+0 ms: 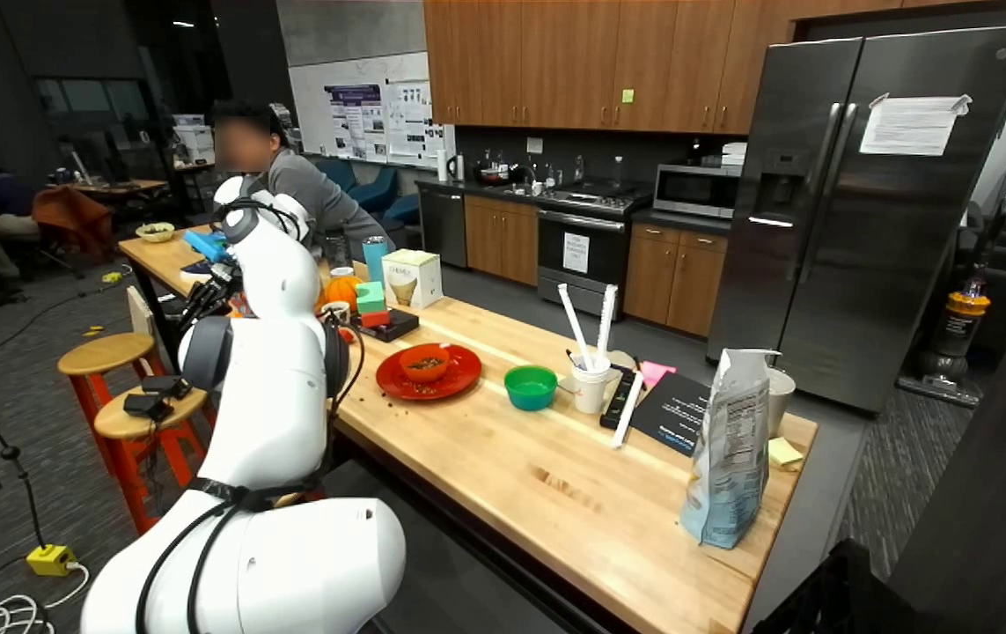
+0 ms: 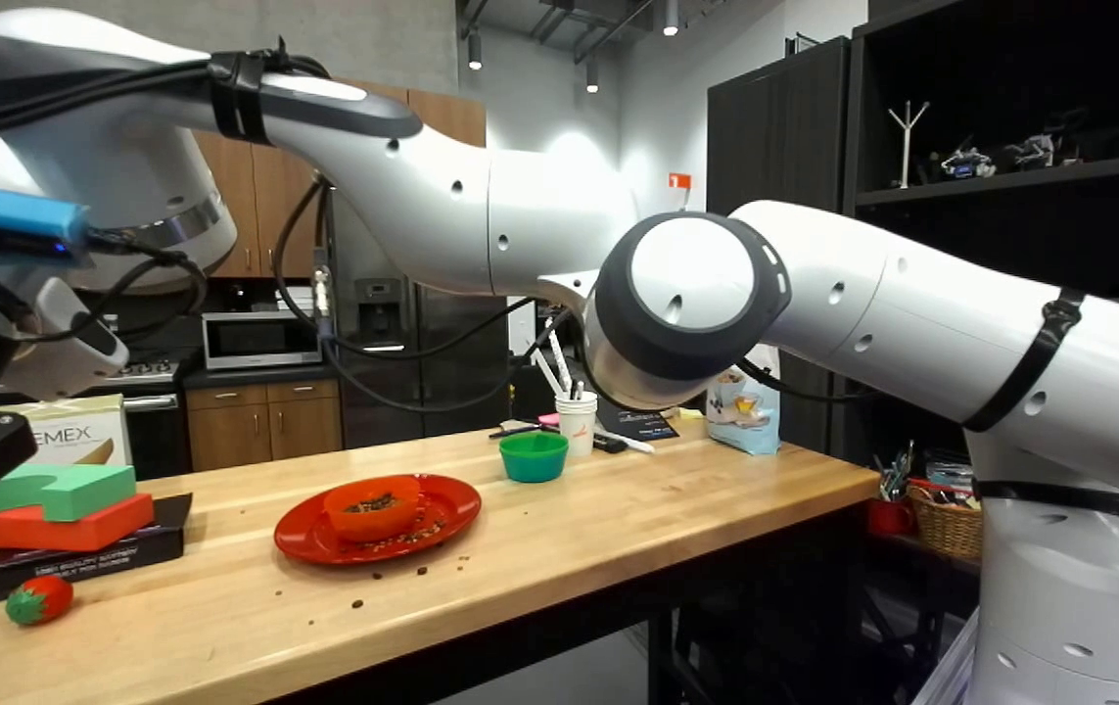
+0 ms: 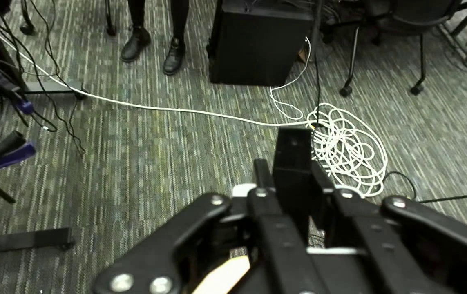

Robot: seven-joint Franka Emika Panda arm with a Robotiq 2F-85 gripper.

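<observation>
Black block-shaped object point(image 3: 293, 149), material unclear, pinched in the jaws of the black jointed gripper point(image 3: 292, 175), well apart from the round red plate point(image 1: 466, 369), on the side opposite the round green bowl point(image 1: 531, 389). Judged by the grip, the step in hand is a hold in the air; the next move calls for a firm pinch and clearance from the stacked green and red foam-like blocks point(image 2: 69, 507) on the gripper's side of the plate. Plate and bowl appear in both exterior views, where the held object cannot be made out; the wrist view alone shows the pinch, with black shoes point(image 3: 136, 44) on grey carpet point(image 3: 164, 171) beyond.
</observation>
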